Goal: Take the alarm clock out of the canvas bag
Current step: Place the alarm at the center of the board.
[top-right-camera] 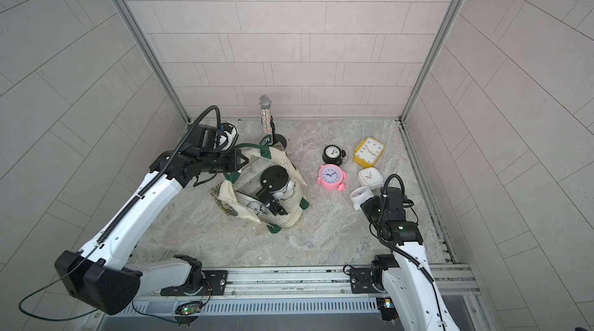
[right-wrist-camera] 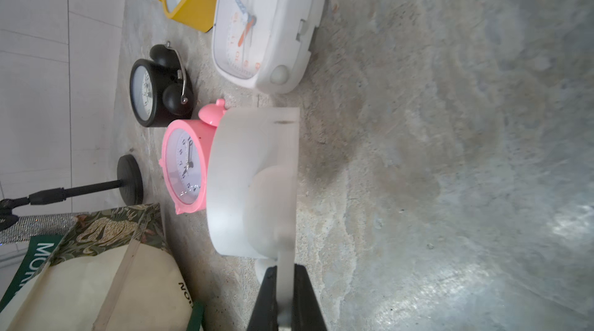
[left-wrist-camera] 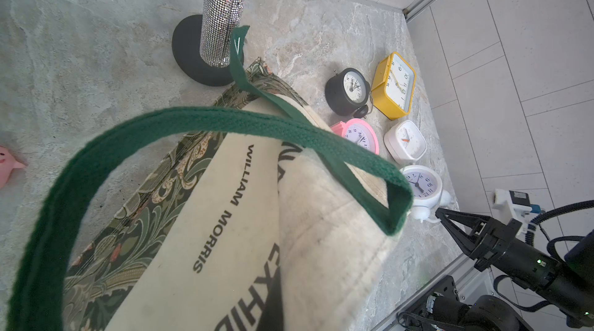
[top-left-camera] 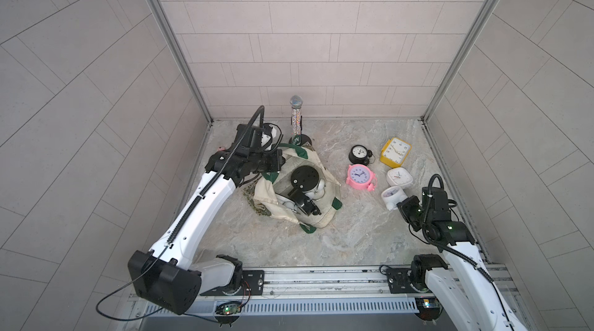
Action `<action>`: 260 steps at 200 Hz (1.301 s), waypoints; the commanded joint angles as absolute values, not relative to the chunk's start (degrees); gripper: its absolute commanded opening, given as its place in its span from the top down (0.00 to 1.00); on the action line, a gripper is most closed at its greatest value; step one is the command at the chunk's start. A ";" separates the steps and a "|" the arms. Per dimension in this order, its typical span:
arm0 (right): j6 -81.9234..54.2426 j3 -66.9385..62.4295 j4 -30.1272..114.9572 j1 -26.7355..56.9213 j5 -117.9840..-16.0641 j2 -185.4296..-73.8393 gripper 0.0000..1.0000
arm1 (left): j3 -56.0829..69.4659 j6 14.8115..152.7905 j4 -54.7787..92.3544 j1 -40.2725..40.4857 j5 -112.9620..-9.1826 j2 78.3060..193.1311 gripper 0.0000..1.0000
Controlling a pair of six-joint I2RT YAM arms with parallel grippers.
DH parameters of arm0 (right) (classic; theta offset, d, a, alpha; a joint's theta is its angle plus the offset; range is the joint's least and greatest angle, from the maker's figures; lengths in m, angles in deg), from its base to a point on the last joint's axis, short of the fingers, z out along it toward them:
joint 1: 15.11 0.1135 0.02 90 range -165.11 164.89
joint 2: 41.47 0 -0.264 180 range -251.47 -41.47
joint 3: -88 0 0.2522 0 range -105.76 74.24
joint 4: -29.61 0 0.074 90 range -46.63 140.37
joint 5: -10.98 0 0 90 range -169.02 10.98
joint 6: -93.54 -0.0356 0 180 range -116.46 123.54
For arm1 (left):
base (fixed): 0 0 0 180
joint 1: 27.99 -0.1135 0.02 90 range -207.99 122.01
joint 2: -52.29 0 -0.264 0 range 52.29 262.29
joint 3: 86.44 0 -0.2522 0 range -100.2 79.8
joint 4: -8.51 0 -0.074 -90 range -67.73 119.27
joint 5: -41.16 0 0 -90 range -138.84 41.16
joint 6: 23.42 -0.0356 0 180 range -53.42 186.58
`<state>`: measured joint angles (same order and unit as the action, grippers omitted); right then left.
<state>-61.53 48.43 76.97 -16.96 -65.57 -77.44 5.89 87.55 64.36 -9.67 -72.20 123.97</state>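
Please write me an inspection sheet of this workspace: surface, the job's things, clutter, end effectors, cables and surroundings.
Surface: marbled table; no spill seen.
Job's things: bag lies open; inside, a bagged clock shows its black back, with white bells beside it.
Clutter: outside the bag are a black clock, yellow clock, pink clock, square clock and round white clock; also a microphone on a stand and a pink toy.
End effectors: left end effector shut on the bag's edge; right end effector shut on the round white clock's thin handle.
Cables: ribbed cable along each arm; thin loop hangs by the left base.
Surroundings: tiled walls, front rail.
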 commanded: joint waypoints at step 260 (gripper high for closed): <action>-70.64 50.55 63.38 -23.75 -60.74 -94.84 1.00 | 5.36 87.67 62.36 -10.50 -73.88 122.07 1.00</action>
